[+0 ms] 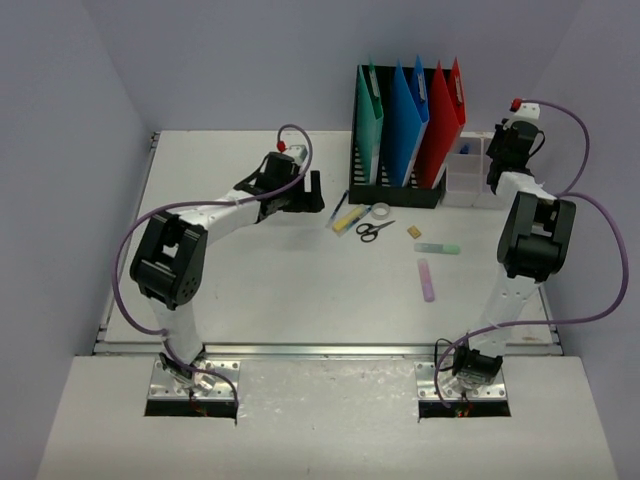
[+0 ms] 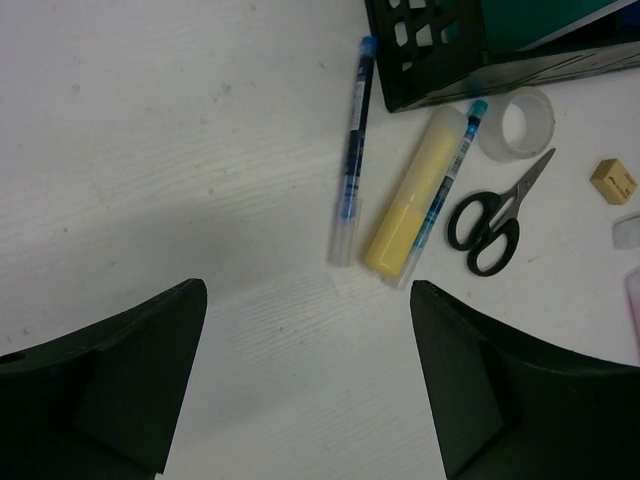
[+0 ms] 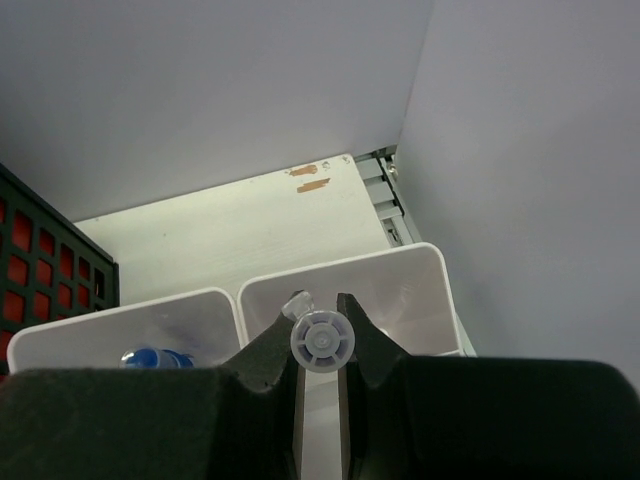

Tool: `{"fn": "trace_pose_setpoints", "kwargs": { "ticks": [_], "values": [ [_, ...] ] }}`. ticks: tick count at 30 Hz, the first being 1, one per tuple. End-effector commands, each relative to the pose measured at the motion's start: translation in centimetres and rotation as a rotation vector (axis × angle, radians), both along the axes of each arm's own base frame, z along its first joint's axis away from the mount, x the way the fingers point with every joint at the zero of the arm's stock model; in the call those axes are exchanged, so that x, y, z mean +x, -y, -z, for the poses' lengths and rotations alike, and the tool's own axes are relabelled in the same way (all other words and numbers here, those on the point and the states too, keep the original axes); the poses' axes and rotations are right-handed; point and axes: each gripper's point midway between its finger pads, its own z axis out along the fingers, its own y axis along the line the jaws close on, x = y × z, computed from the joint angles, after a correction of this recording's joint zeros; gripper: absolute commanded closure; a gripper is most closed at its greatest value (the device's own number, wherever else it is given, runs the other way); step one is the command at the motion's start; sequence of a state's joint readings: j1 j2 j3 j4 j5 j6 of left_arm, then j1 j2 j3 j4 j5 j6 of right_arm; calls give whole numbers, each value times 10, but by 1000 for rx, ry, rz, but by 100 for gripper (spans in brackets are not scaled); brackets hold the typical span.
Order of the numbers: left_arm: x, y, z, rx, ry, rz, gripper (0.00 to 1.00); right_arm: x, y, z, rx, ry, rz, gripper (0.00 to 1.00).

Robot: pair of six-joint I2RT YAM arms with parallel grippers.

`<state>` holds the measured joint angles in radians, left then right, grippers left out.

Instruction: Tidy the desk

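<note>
Right now the desk (image 1: 250,290) fills the middle of the top view, and its loose clutter sits at about 1 o'clock from centre, just in front of the black file holder (image 1: 395,192).

Your left gripper (image 2: 308,300) hangs over bare desktop with its fingers spread and nothing between them. They face the blue pen (image 2: 352,150) and the yellow highlighter (image 2: 410,205) at 12 to 1 o'clock in its wrist view. That reads to me as lining up for a pick of one of the two. The scissors (image 2: 490,220) and tape roll (image 2: 515,125) lie further round at 2 o'clock.

Your right gripper (image 3: 318,312) is pinched on a clear round-ended piece (image 3: 322,340), seen end-on, so you cannot tell what it is. It is held above the right-hand cell of the clear compartment box (image 3: 400,285), at 2 o'clock on the desk, which I judge to be the drop spot.

As for writing, the pen barrels carry dark print and the folders have tabs, but nothing is legible.
</note>
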<state>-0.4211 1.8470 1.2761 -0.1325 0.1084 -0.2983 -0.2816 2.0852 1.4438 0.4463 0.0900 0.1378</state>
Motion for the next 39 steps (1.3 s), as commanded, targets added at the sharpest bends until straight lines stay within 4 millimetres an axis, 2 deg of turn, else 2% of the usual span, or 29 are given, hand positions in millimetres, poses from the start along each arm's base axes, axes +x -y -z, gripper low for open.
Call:
{"fn": "trace_pose_setpoints", "kwargs": {
  "ticks": [1, 2, 4, 6, 9, 10, 14, 18, 19, 21, 23, 25, 28, 30, 31, 32, 33, 34, 35, 36, 37, 39],
  "values": [
    [29, 26, -12, 78, 144, 6, 23, 16, 4, -44, -20, 139, -4, 98],
    [34, 30, -13, 78, 156, 2, 24, 17, 4, -43, -18, 136, -3, 91],
    [40, 37, 3, 86, 138, 3, 28, 18, 4, -38, -10, 124, -1, 76],
    [51, 45, 5, 82, 146, -1, 31, 17, 5, -30, 9, 97, 1, 52],
    [60, 54, 26, 120, 139, -6, 40, 14, 3, -24, 41, 77, -8, 30],
    [64, 57, 26, 127, 148, -3, 42, 13, 1, -24, 48, 69, -18, 28],
    [67, 63, 49, 182, 129, 10, 45, 4, -14, -19, 78, 40, -80, 24],
    [69, 65, 65, 240, 119, 23, 50, -15, -41, -9, 131, 3, -187, 22],
    [67, 65, 74, 268, 113, 28, 51, -22, -49, -14, 141, 5, -217, 22],
    [64, 61, 82, 325, 96, 39, 59, -35, -60, -14, 159, -7, -251, 24],
    [61, 55, 90, 363, 69, 37, 71, -56, -74, -2, 187, -42, -286, 26],
    [56, 47, 93, 399, 51, 32, 82, -73, -91, -9, 198, -49, -337, 28],
    [41, 30, 96, 434, -6, 24, 100, -104, -121, -7, 202, -76, -432, 32],
    [35, 23, 84, 411, -16, 17, 100, -126, -148, 2, 181, -108, -520, 35],
    [25, 16, 88, 420, -48, 15, 100, -138, -164, -11, 142, -89, -585, 36],
    [22, 10, 85, 417, -60, 2, 100, -152, -185, -1, 62, -113, -660, 38],
    [19, 7, 71, 397, -56, -8, 100, -160, -198, -3, -14, -105, -715, 38],
    [11, 2, 69, 368, -83, -24, 100, -169, -213, -10, -97, -75, -775, 38],
    [9, 1, 50, 300, -80, -29, 100, -188, -240, -16, -230, -36, -884, 38],
    [3, -2, 55, 286, -106, -49, 100, -188, -241, -17, -249, -26, -892, 38],
    [2, -7, 45, 224, -123, -67, 100, -204, -256, -11, -388, -4, -976, 38],
    [-16, 7, -2, 0, -158, -61, 100, -247, -319, -36, -647, 184, -1213, 37]
  ]
}}
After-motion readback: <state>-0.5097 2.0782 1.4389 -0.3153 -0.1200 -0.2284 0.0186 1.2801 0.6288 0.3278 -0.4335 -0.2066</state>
